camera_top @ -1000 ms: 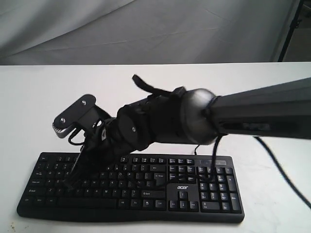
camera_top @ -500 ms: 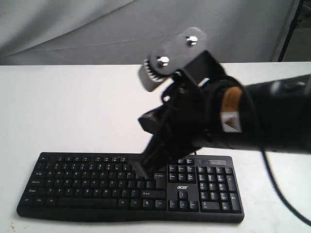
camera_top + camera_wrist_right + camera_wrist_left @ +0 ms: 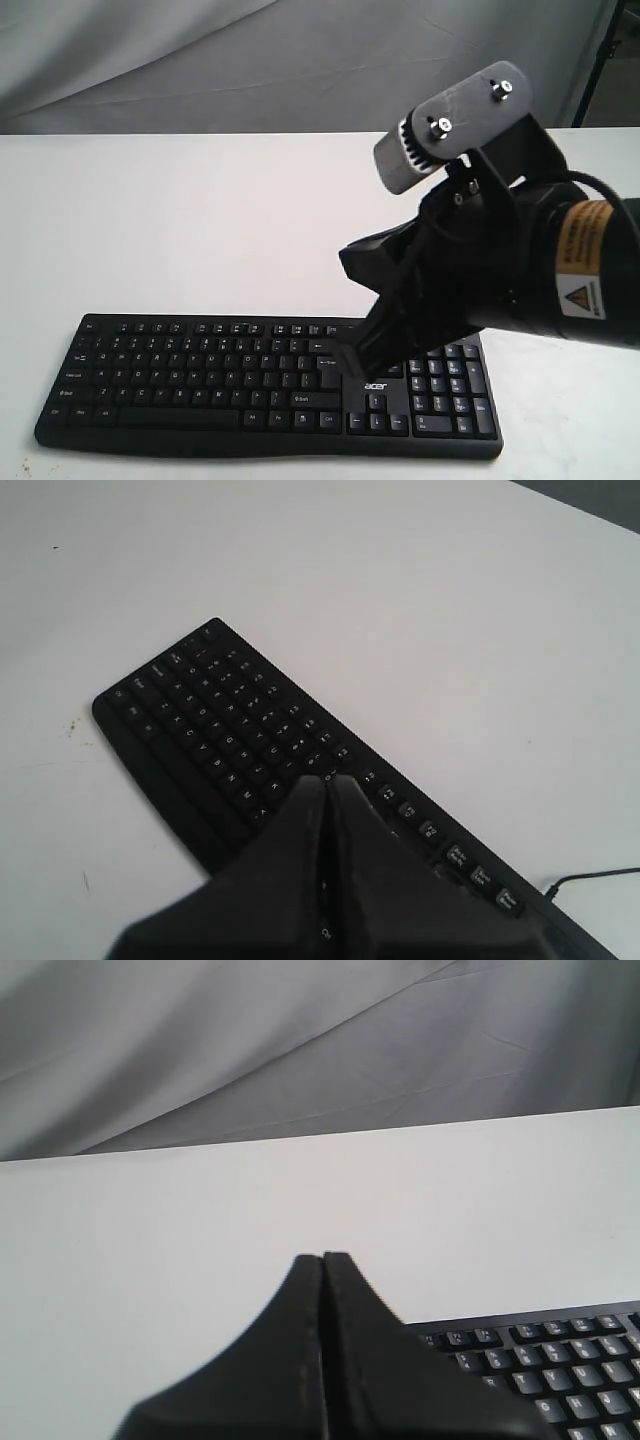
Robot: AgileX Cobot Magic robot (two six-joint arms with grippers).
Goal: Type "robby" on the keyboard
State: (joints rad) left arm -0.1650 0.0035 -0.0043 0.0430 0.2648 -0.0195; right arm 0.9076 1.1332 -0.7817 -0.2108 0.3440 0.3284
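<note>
The black keyboard (image 3: 200, 380) with its silver logo lies along the near edge of the white table (image 3: 200, 220). My right gripper (image 3: 350, 362) is shut with nothing in it. Its tip slants down, high above the keyboard; it does not touch the keys. In the right wrist view the shut right gripper (image 3: 328, 780) covers the middle of the keyboard (image 3: 220, 730). My left gripper (image 3: 323, 1258) is shut and empty, off the end of the keyboard (image 3: 560, 1360); it does not show in the exterior view.
The thick right arm (image 3: 540, 270) with its wrist camera (image 3: 450, 125) fills the right side above the number pad. A thin black cable (image 3: 590, 878) runs off the keyboard's back edge. Grey cloth (image 3: 250, 60) hangs behind the table, and a black stand (image 3: 600, 60) rises at the far right.
My right arm swung from the left letter keys across to the right and pulled back. Its tip rose from the left of the keyboard and moved right, high above the keys.
</note>
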